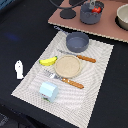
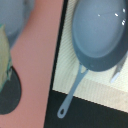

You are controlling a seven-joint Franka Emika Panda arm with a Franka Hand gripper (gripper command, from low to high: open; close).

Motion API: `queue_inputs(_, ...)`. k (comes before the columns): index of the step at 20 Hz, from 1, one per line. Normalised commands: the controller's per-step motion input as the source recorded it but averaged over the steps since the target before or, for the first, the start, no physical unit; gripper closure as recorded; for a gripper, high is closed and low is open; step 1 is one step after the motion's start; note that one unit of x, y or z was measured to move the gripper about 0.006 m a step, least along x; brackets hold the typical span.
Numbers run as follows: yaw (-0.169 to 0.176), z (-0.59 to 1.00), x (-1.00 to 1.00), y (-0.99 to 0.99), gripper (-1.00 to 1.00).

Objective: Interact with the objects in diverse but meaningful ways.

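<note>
several toy items lie set like a meal on the striped mat [image 1: 95, 85]: grey bowl [image 1: 77, 42], tan plate [image 1: 67, 66], banana [image 1: 48, 61]. we cannot see our jaws, so whether they are released or clenched we cannot tell. the bowl lies just beneath them.

A grey bowl [image 1: 77, 41] and a tan plate [image 1: 67, 66] sit on a cream placemat [image 1: 100, 90] with fine stripes. The banana [image 1: 48, 61] is yellow, the milk carton [image 1: 48, 91] pale blue, the shaker bottle [image 1: 19, 69] white, the cutlery handles [image 1: 86, 58] orange, the table [image 1: 15, 30] black.
</note>
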Motion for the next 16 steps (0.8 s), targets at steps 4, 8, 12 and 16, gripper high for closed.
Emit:
queue_inputs(4, 0.001, -0.13, -0.05, -0.64, -1.00)
queue_inputs(8, 0.006, -0.21, -0.10, -0.58, -1.00)
queue_inputs(12, 0.001, -0.29, -0.07, -0.51, -1.00)
queue_inputs(16, 0.007, -0.22, -0.41, -0.57, -1.00)
